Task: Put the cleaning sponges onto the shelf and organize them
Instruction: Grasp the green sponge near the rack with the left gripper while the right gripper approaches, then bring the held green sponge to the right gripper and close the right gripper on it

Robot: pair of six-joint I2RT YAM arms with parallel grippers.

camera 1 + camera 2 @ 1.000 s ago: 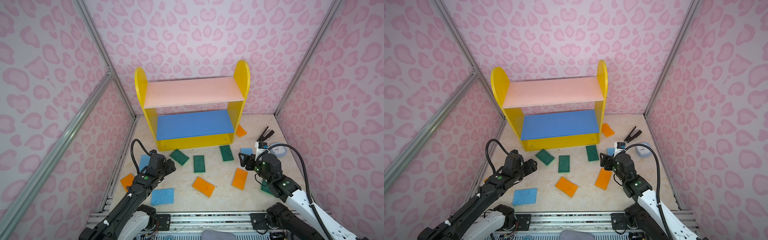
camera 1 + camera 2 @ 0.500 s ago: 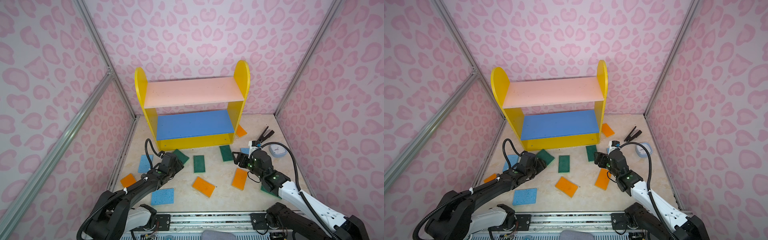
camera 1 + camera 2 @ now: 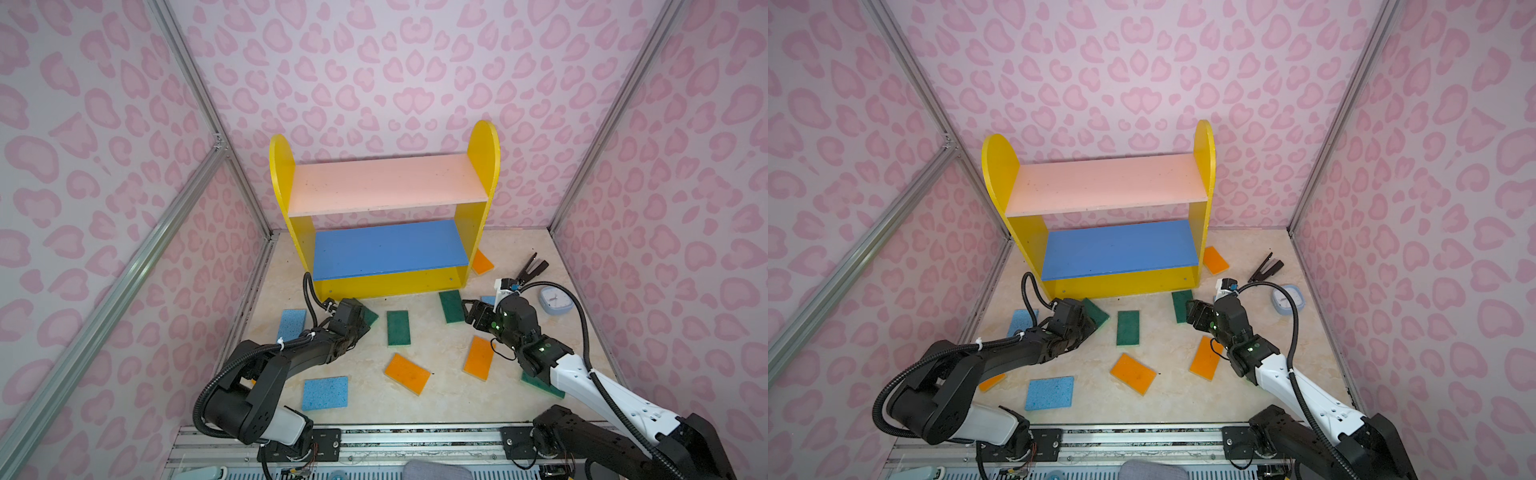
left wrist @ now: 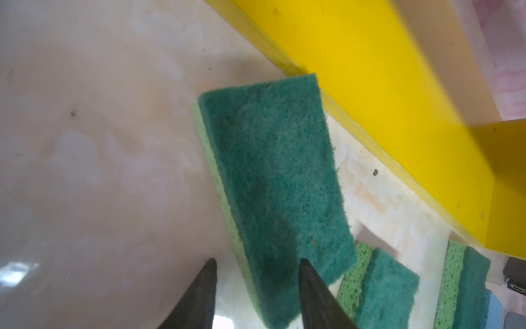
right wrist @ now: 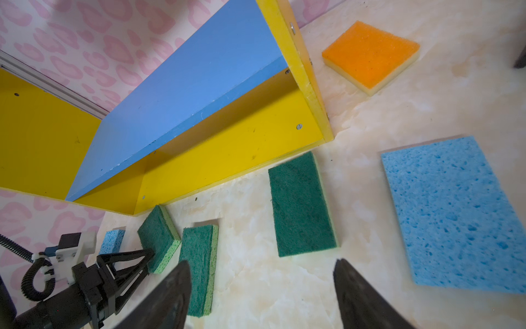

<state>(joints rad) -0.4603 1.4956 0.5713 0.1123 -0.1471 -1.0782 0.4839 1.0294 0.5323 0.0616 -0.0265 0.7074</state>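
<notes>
Sponge feel: green sponge (image 4: 270, 171) is likely light, soft and squashy; best pinched across its narrow width near one end.
Location: on surface (image 4: 99, 142), far corner by shelf (image 4: 398, 99) base.
Left tool (image 4: 256, 265): straddles the sponge's near end; cannot tell if clamped.
Right tool (image 5: 262, 263): spread wide, empty.
Hidden: half-covered sponge (image 3: 534, 381), mostly under right arm.

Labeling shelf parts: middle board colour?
Blue; the middle board shows best in the right wrist view.
</notes>
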